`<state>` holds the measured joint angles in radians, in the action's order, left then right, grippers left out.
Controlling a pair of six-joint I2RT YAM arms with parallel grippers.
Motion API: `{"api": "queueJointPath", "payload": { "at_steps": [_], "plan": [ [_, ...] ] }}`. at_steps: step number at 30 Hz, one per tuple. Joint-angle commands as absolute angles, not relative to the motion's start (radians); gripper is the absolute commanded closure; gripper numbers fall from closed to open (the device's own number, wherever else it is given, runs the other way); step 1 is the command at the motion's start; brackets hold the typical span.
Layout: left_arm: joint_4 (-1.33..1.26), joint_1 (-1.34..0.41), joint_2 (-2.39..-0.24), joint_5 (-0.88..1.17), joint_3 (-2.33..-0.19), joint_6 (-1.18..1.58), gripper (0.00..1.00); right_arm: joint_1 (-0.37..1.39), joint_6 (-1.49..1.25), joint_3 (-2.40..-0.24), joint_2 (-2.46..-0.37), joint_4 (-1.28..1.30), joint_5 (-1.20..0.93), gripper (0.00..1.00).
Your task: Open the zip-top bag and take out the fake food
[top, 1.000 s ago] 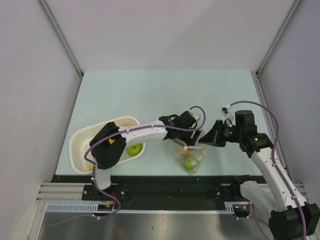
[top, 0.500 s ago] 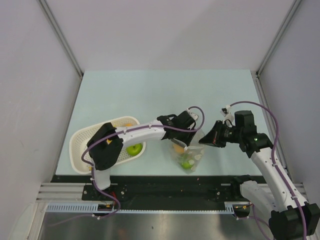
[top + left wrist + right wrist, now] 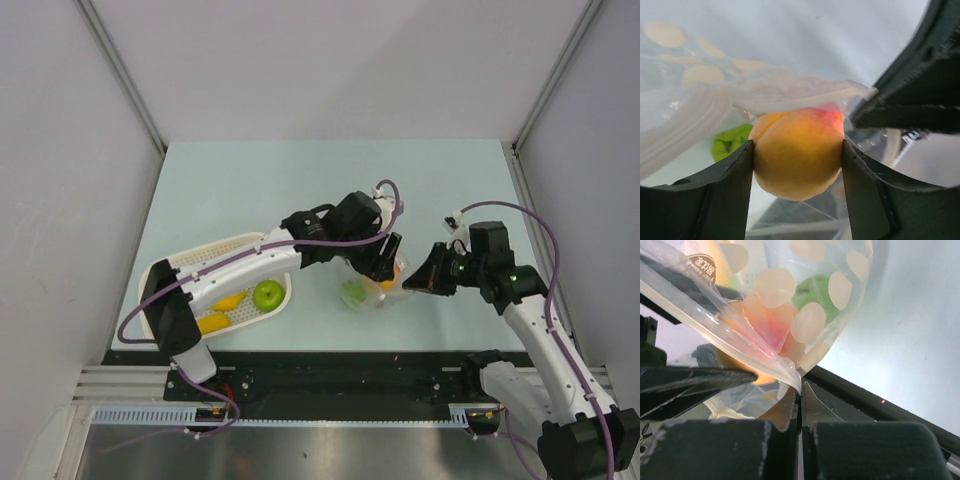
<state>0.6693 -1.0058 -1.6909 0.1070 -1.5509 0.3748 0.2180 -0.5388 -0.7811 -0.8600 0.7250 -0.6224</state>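
Top external view: a white perforated basket [image 3: 215, 244] is seen by the near left corner of the tabletop [image 3: 300, 190], with a green apple [image 3: 268, 294] and yellow bananas [image 3: 228, 301] lying in it. Toward the middle of the near edge, the left tool [image 3: 388, 268] is clamped on an orange-and-red fruit [image 3: 797, 152]. In the left wrist view, this fruit is pressed between both fingers [image 3: 715, 200] at the mouth of the zip-top bag [image 3: 365, 292]. A green piece [image 3: 730, 142] is seen inside, behind the film. Just to the right, the bag's edge is pinched flat in the right tool [image 3: 418, 282], whose jaws are all but closed on the plastic in the right wrist view. Whether the bag's bottom rests on the tabletop cannot be told.

The bag is judged already open and the emptying under way, with one fruit gripped and at least one yet to be taken. The next move is judged to call for the gripped fruit to be drawn clear of the film and carried left to the basket, with the bag's edge held firm.

A small printed label [image 3: 704, 262] is seen on the cream-spotted film; its writing cannot be read.
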Motion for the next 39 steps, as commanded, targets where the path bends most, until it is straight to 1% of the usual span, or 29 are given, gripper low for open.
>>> {"api": "queueJointPath", "payload": {
  "at_steps": [1, 5, 9, 13, 16, 20, 21, 23, 27, 29, 31, 34, 35, 37, 39],
  "plan": [
    [0.672, -0.999, -1.606, 0.21, -1.56, 0.425, 1.0, 0.215, -0.488, -0.85, -0.85, 0.767, -0.572, 1.0],
    [0.66, -0.999, -1.556, 0.239, -1.5, 0.423, 1.0, 0.213, -0.408, -0.902, -0.856, 0.827, -0.479, 1.0],
    [0.603, -0.999, -1.485, 0.293, -1.392, 0.41, 1.0, 0.201, -0.352, -0.93, -0.873, 0.886, -0.405, 1.0],
    [0.506, -0.988, -1.396, 0.344, -1.302, 0.423, 1.0, 0.196, -0.325, -0.922, -0.884, 0.9, -0.396, 1.0],
    [0.422, -0.96, -1.361, 0.386, -1.264, 0.477, 1.0, 0.199, -0.342, -0.904, -0.871, 0.876, -0.443, 1.0],
    [0.328, -0.91, -1.417, 0.494, -1.287, 0.593, 1.0, 0.207, -0.368, -0.864, -0.836, 0.836, -0.488, 1.0],
    [0.296, -0.89, -1.464, 0.555, -1.314, 0.648, 1.0, 0.212, -0.371, -0.859, -0.828, 0.83, -0.494, 1.0],
    [0.252, -0.874, -1.502, 0.61, -1.341, 0.708, 1.0, 0.229, -0.377, -0.85, -0.819, 0.824, -0.477, 1.0],
    [0.053, -0.825, -1.58, 0.745, -1.374, 0.877, 1.0, 0.238, -0.374, -0.861, -0.848, 0.822, -0.451, 1.0],
    [0.008, -0.808, -1.595, 0.765, -1.388, 0.905, 1.0, 0.251, -0.365, -0.874, -0.876, 0.819, -0.442, 1.0],
    [0.003, -0.787, -1.617, 0.74, -1.422, 0.899, 1.0, 0.267, -0.357, -0.887, -0.894, 0.819, -0.428, 1.0],
    [0.109, -0.779, -1.652, 0.692, -1.502, 0.815, 1.0, 0.276, -0.36, -0.902, -0.902, 0.815, -0.431, 1.0],
    [0.124, -0.778, -1.663, 0.705, -1.517, 0.813, 1.0, 0.276, -0.365, -0.9, -0.896, 0.807, -0.426, 1.0],
    [0.092, -0.779, -1.67, 0.765, -1.516, 0.859, 1.0, 0.275, -0.376, -0.896, -0.899, 0.807, -0.408, 1.0],
    [-0.049, -0.781, -1.661, 0.823, -1.461, 0.944, 1.0, 0.27, -0.394, -0.896, -0.908, 0.81, -0.368, 1.0]
  ]
}}
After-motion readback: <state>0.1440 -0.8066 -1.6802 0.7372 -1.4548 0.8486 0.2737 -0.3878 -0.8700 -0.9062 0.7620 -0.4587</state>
